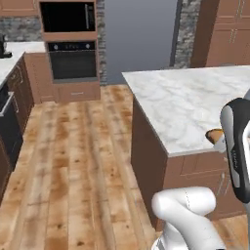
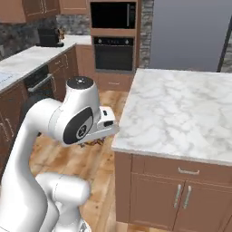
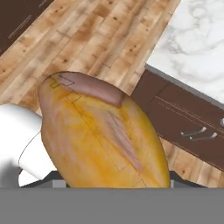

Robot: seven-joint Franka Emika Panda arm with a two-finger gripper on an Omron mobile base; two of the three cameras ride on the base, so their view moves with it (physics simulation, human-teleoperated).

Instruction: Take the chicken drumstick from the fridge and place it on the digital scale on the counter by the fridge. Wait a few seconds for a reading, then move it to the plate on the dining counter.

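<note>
The chicken drumstick point(image 3: 103, 135), golden-brown with a darker pinkish end, looms large in the hand view and hides the fingertips holding it. From the left base view, the drumstick point(image 1: 213, 134) pokes out beside my forearm, level with the near edge of the dining counter point(image 1: 185, 102). My gripper point(image 1: 219, 142) is shut on it, just off the slab's near left corner and above the floor. In the right base view my gripper point(image 2: 93, 141) sits beside the wrist joint, left of the dining counter point(image 2: 181, 108). The plate and the scale are out of view.
Brown cabinet fronts with thin metal handles point(image 2: 188, 171) sit under the slab. A built-in oven stack point(image 1: 73, 44) stands at the back. A second marble worktop with dark appliances point(image 2: 31, 56) runs along the left wall. Wooden floor point(image 1: 73, 156) lies between them.
</note>
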